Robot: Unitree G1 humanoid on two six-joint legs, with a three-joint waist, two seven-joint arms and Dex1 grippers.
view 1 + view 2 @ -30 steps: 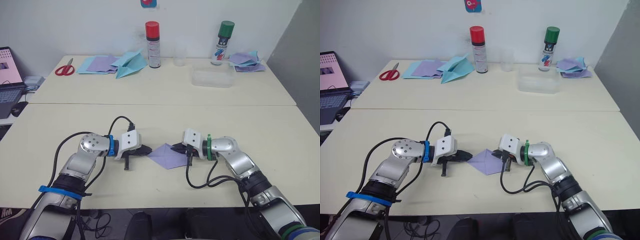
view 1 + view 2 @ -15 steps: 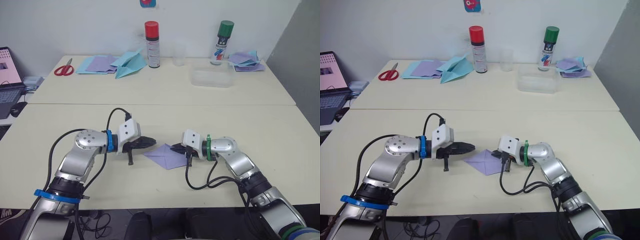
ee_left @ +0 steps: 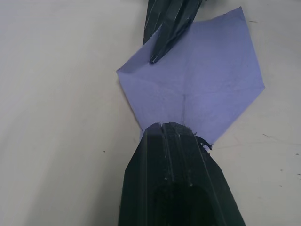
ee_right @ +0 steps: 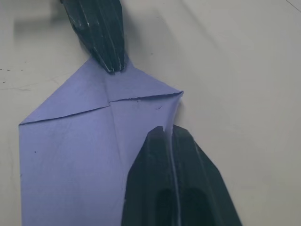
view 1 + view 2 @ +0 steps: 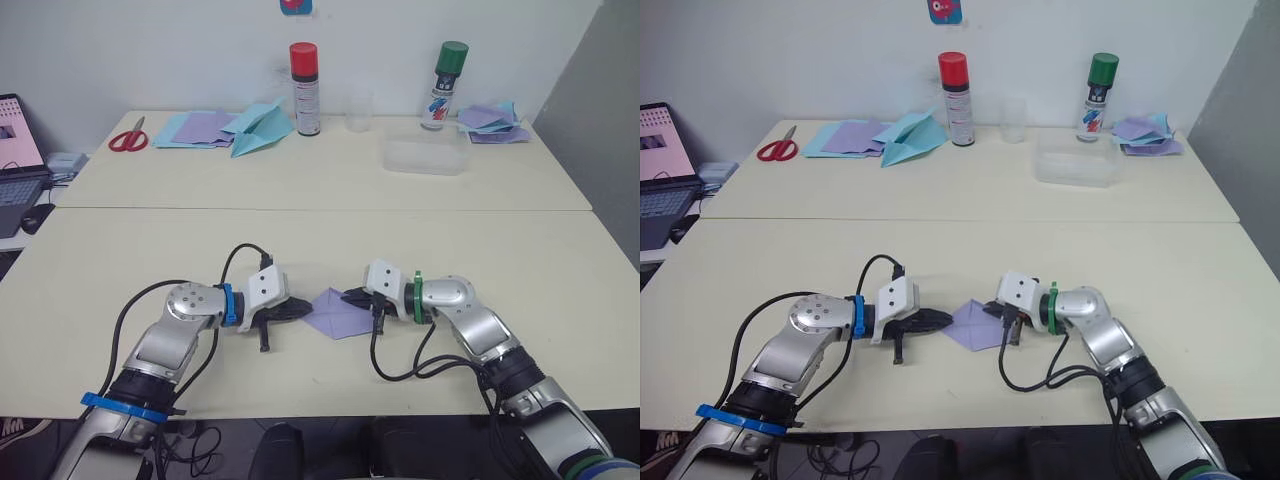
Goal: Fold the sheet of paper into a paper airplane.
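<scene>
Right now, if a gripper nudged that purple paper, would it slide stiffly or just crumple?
The sheet of paper looks thin and creased, so it would probably buckle. Lying flat on the smooth table, it likely slides easily. With the left gripper and right gripper on opposite corners, it should stay put.

Bare tabletop (image 5: 150,250) around both end effectors

No words, brand names or numbers can be read anywhere. The labels on the red-capped spray can (image 5: 305,88) and the green-capped spray can (image 5: 443,84), both at the top of the frame, are too small to make out.
</scene>
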